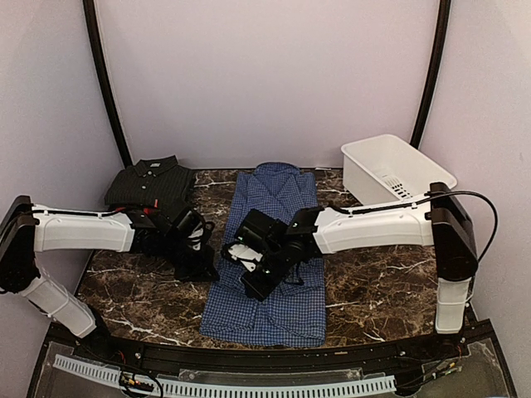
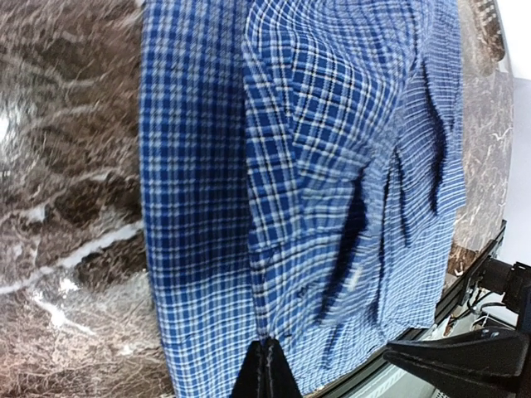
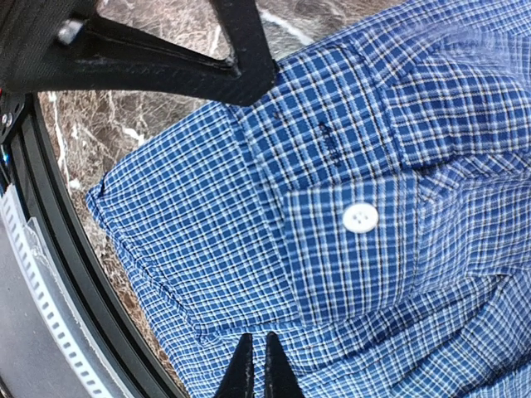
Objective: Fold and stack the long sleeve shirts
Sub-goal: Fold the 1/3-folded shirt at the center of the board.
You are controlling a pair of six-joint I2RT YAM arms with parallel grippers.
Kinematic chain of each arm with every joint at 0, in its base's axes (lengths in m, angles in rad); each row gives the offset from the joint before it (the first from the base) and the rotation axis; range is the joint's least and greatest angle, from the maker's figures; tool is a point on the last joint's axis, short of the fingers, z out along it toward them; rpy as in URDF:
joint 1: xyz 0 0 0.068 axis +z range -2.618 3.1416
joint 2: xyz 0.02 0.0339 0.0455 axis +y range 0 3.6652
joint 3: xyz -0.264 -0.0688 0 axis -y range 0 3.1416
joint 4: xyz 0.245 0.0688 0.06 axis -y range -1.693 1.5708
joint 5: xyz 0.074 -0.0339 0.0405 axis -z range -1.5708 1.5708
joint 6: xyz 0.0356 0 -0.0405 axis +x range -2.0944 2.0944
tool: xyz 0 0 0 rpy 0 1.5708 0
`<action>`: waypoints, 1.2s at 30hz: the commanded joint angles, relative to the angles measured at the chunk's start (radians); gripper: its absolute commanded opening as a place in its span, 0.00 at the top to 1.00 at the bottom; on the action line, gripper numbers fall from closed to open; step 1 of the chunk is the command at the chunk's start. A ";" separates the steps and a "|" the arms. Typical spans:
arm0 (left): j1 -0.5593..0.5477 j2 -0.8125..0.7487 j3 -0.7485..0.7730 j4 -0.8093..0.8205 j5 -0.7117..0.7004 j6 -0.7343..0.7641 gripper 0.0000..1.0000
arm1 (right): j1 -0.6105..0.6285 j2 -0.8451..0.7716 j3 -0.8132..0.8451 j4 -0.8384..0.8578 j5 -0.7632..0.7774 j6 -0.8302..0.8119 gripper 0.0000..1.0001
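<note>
At the far left corner of the dark marble counter [image 1: 373, 282], a blackish check shirt [image 1: 151, 181] lies folded with its collar up. It looks parked there as the base of the stack.

Just right of it, your left gripper [image 2: 265, 369] sits low at the left edge of the blue check shirt [image 1: 270, 265]. Its fingers are pressed together with the tips against the cloth. You cannot tell whether a fold is caught between them.

The blue check shirt runs down the middle of the counter, collar toward the far edge and hem at the near edge. It lies as a long narrow strip, with a sleeve turned in on top so that a white cuff button [image 3: 359, 217] faces up.

Your right gripper [image 3: 256, 366] hangs close over the middle of that strip. Its fingers are drawn almost together, leaving only a thin slit, and you cannot tell whether cloth is in it.

With both tools at mid-length, the likely step is the cross fold, bringing hem toward collar.

At the far right corner stands a white basket [image 1: 397, 168], apart from the shirt and probably not needed
</note>
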 commanded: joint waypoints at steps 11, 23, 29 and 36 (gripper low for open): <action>-0.005 -0.052 -0.072 -0.069 -0.004 -0.010 1.00 | -0.209 -0.149 -0.073 0.173 -0.003 0.073 0.60; -0.017 -0.035 -0.059 -0.091 -0.042 -0.012 1.00 | -0.385 0.001 0.027 0.328 -0.062 0.155 0.60; -0.037 0.004 -0.043 -0.098 -0.029 -0.005 0.95 | -0.434 0.074 0.022 0.390 -0.075 0.188 0.63; -0.039 -0.007 0.024 -0.189 -0.119 -0.003 0.73 | -0.520 0.096 -0.077 0.455 -0.110 0.218 0.64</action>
